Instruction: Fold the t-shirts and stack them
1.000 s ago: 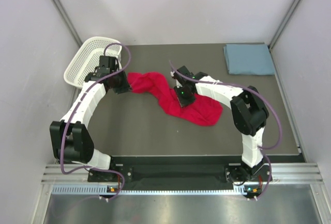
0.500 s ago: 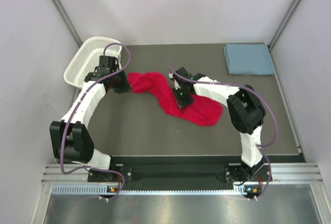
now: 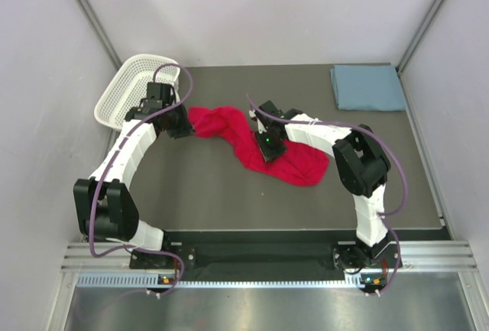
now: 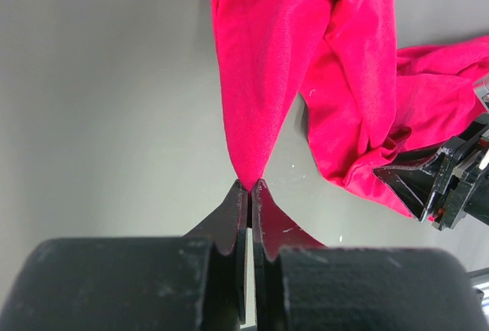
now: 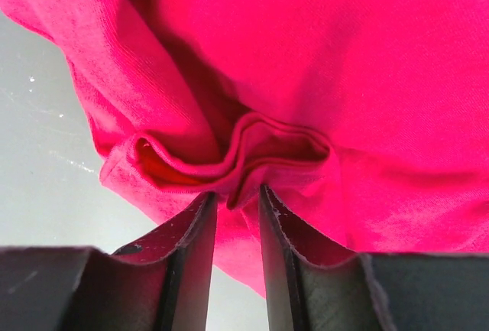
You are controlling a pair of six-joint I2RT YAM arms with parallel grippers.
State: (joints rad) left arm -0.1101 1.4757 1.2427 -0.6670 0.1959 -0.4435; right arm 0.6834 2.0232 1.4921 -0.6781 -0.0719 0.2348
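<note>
Status: about half done, by my read.

- The dusty blue-grey cloth t-shirt (image 3: pixel 368 88) lies as a flat folded rectangle in the far right corner of the table (image 3: pixel 214 193). It looks finished and marks the stack spot.
- The bright red short-sleeved cloth t-shirt (image 3: pixel 260 144) isn't folded at all. It's a rumpled band of cloth mid-table, well apart from the blue-grey one.
- Left to do: spread the red one flat, fold it, then carry it onto the blue-grey one.

Orientation of the red shirt:
- The long axis runs diagonally, from near the far left corner down toward the near right.
- The far-left end is drawn to a narrow point, aimed at the white plastic mesh basket (image 3: pixel 126 86) in the far left corner.
- The near-right end is the wider, bunched mass.
- You can't yet call collar end from bottom end. The cloth is too twisted.

Fingers:
- Left fingers (image 4: pixel 233 209): clamped tight on the pointed far-left tip of the red shirt. The cloth fans out away from them.
- Right fingers (image 5: pixel 195 232): standing partly apart on the middle of the shirt, with a stitched hem fold sitting right at their tips. From the wrist view I can't tell whether they're biting on that fold or only straddling it.

With two holds along the same diagonal, you'd likely need both on real edges before stretching the shirt out flat.
</note>
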